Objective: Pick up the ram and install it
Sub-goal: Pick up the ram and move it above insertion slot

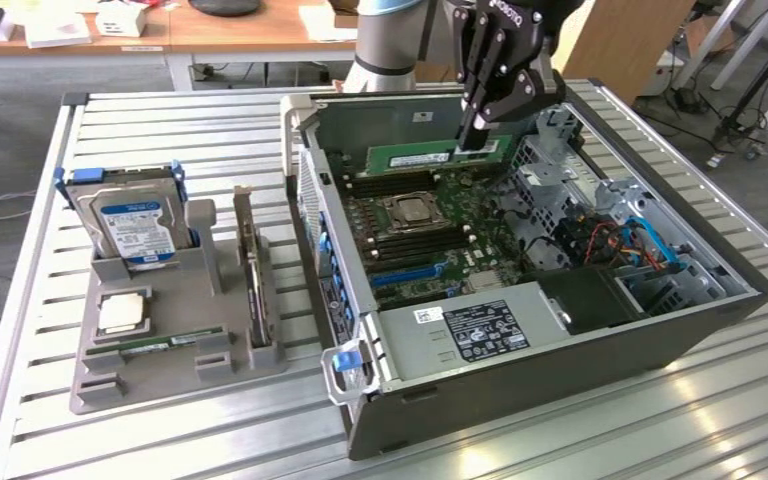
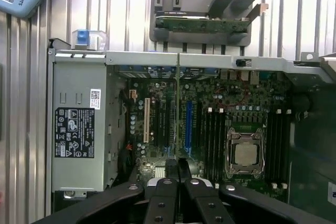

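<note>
Exterior view: tool (image 1: pixel 470 148) hangs over the open PC case (image 1: pixel 704 310), closed on the ram (image 1: pixel 424 158), gripping it near one end. Ram sits at the tool tips, level and on its long edge, just in front of the case's far wall and above the motherboard (image 1: pixel 471 250). I can't tell whether it touches any slot.

Around it:
- The black memory slots (image 1: pixel 391 185) are directly below the ram, and the CPU socket (image 1: pixel 415 212) is just past them, nearer the camera.
- A metal drive cage (image 1: pixel 564 165) stands close beside the tool, on the exterior view's right.
- The power supply (image 1: pixel 484 325) with its black label is well away, at the case's near end.
- Blue cables (image 1: pixel 651 240) are further off, on the exterior view's right.
- A grey holder (image 1: pixel 157 370) stands on the slatted counter (image 1: pixel 197 120), well apart from the tool and outside the case. It carries a hard drive (image 1: pixel 124 225), a silver processor chip (image 1: pixel 124 312) and an upright expansion card (image 1: pixel 251 270).

Ram look: long, narrow green board with a small white label mid-length. The chips are too small to make out.

Wrist view: tool (image 2: pixel 177 169) has its fingers (image 2: pixel 170 170) pressed almost together. The motherboard (image 2: pixel 157 98) lies beyond them, with a blue slot (image 2: pixel 187 124), memory slots (image 2: pixel 215 140) and the CPU socket (image 2: pixel 245 153). The power supply (image 2: pixel 79 129) is off to one side.
</note>
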Robot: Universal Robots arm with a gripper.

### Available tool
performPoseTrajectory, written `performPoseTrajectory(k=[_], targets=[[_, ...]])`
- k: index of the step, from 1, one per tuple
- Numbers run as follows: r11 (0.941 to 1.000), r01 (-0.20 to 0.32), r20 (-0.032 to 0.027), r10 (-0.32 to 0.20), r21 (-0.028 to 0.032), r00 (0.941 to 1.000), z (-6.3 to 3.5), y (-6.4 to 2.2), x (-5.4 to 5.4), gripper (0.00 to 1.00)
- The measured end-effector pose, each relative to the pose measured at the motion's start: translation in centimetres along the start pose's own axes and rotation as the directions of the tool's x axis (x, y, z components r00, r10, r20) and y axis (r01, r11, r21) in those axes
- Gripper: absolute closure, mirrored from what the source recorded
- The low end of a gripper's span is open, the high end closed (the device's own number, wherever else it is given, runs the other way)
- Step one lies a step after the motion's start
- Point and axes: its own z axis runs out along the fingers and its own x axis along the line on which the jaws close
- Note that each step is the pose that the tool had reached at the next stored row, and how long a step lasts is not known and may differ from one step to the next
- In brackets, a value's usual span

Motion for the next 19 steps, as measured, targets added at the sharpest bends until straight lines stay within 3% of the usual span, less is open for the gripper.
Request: performPoseTrajectory(k=[19], targets=[[1.0000, 0.000, 0.0071, 0.000, 0.0001, 1.0000, 0.46, -0.08, -5.1, 0.88]])
